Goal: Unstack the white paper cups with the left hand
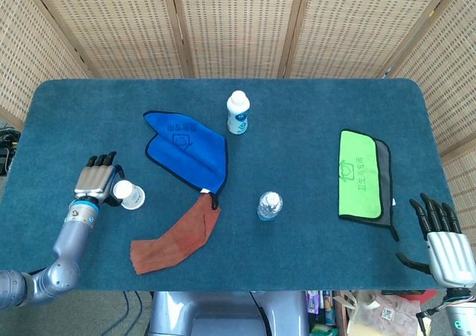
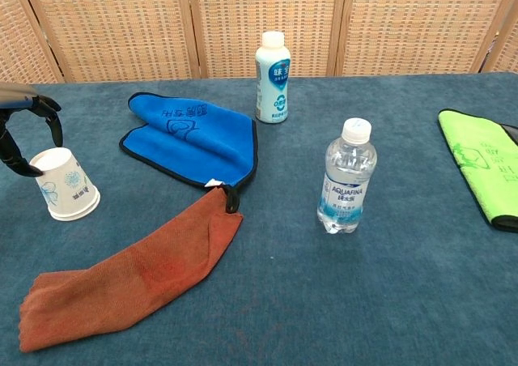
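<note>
Here, the left robot hand (image 1: 95, 178) grasps a white paper cup (image 1: 130, 195) at the worktop's (image 1: 297, 276) left side.
The right robot hand (image 1: 446, 239) rests released, fingers spread, at the near right corner.

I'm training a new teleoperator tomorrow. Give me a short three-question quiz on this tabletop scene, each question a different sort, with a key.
1. True or false: the white paper cup with blue print stands mouth down.
2. Which cloth does the rust-orange cloth meet at its upper end? A) bright green cloth B) folded blue cloth C) neither
3. Which hand is at the cup?

Key
1. True: its wide rim sits on the teal table cover.
2. B.
3. The left hand; its dark fingers curve around the cup's top. The right hand is at the table's near right corner, fingers apart, holding nothing.
</note>
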{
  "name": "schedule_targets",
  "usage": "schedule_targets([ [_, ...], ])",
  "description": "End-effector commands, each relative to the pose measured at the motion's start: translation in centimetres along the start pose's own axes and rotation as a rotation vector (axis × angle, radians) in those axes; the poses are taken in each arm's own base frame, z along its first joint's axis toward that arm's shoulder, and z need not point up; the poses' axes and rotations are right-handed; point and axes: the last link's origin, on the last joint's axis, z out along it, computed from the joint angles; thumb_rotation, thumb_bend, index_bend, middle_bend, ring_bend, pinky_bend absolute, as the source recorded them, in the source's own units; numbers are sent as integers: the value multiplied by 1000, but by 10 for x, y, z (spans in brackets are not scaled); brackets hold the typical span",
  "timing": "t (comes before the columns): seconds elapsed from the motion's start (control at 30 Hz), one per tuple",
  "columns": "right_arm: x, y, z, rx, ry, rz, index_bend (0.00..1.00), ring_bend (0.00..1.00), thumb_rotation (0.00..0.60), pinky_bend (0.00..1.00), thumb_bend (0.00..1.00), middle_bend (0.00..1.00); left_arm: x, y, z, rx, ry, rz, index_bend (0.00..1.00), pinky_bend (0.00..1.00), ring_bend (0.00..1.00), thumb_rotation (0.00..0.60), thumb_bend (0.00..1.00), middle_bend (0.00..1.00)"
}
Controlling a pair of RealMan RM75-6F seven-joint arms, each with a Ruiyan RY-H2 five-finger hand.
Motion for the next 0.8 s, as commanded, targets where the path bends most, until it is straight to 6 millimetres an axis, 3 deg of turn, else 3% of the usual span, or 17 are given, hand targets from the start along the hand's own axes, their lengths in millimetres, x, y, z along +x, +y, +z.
schedule_targets([
  [0.03,0,0,0,0,0,0,0,0,600,0,117,0,0,1,0,-4,0,0,370,0,0,600,240,0],
  [0.47,1,0,0,0,5,4,0,0,600,0,117,0,4,0,-3,-14,14,-12,442,0,0,600,240,0],
  [0.8,1,0,-1,1,6,4,0,0,600,0,117,0,26,-2,-16,-36,63,-34,450,0,0,600,239,0],
])
